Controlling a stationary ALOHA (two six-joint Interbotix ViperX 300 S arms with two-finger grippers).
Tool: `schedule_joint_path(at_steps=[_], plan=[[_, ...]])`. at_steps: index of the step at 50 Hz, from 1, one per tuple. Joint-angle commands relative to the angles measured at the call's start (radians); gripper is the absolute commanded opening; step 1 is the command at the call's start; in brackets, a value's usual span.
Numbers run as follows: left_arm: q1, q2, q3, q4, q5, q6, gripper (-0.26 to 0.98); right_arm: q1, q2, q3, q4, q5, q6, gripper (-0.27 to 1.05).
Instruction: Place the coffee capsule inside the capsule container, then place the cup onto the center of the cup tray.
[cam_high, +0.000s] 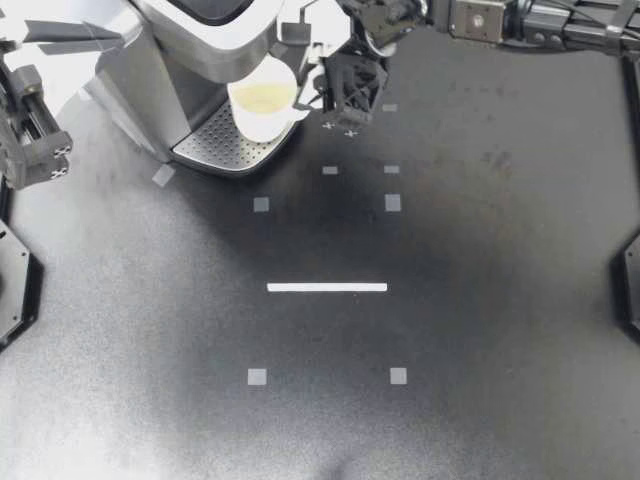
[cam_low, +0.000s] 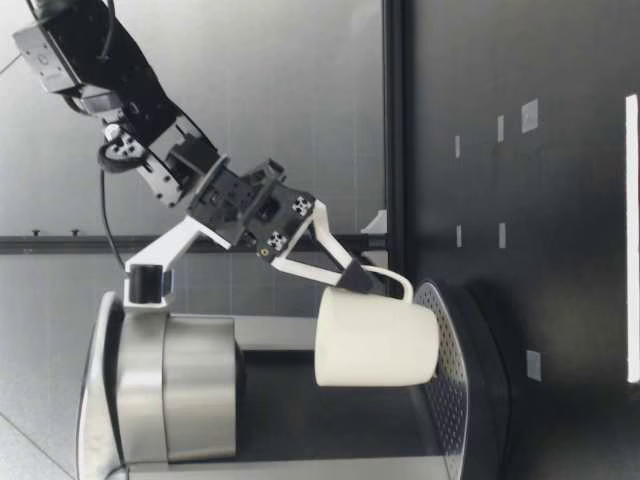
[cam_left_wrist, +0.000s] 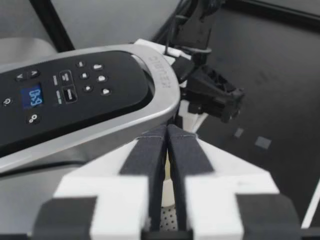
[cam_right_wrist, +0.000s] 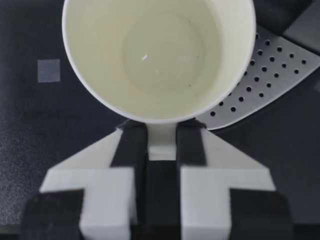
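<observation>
A white cup with pale yellow liquid in it is at the far right part of the coffee machine's perforated cup tray (cam_high: 215, 148). My right gripper (cam_high: 318, 95) comes in from the back right and is shut on the cup's handle (cam_right_wrist: 161, 142). In the low view the cup (cam_low: 375, 340) is slightly tilted with its base at the tray (cam_low: 450, 400); I cannot tell whether it touches. My left gripper (cam_high: 115, 38) hovers high over the machine, fingers (cam_left_wrist: 150, 160) pressed together on nothing. No capsule shows in any view.
The silver coffee machine (cam_high: 150, 60) fills the back left, and its control panel (cam_left_wrist: 65, 95) lies beside my left gripper. A white strip (cam_high: 327, 287) and small grey tape squares (cam_high: 257, 376) mark the black table.
</observation>
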Motion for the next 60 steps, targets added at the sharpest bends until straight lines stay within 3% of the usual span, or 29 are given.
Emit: schedule_joint_path(at_steps=[1, 29, 36, 48, 60], plan=[[0.0, -0.009, -0.009, 0.005, -0.003, -0.002, 0.13, 0.0, -0.014, -0.038, 0.003, 0.003, 0.0, -0.03], [0.0, -0.025, 0.002, 0.005, -0.003, -0.005, 0.13, 0.0, 0.003, -0.064, 0.002, 0.034, 0.0, 0.01], [0.0, -0.025, 0.003, 0.005, -0.003, -0.008, 0.13, 0.0, 0.0, -0.064, 0.002, 0.035, 0.0, 0.16], [0.0, -0.028, 0.006, 0.005, -0.008, -0.032, 0.13, 0.023, -0.002, -0.064, 0.002, 0.021, 0.0, 0.64], [0.0, -0.032, 0.012, 0.009, -0.009, -0.032, 0.13, 0.023, -0.025, -0.061, 0.005, 0.021, 0.005, 0.67]])
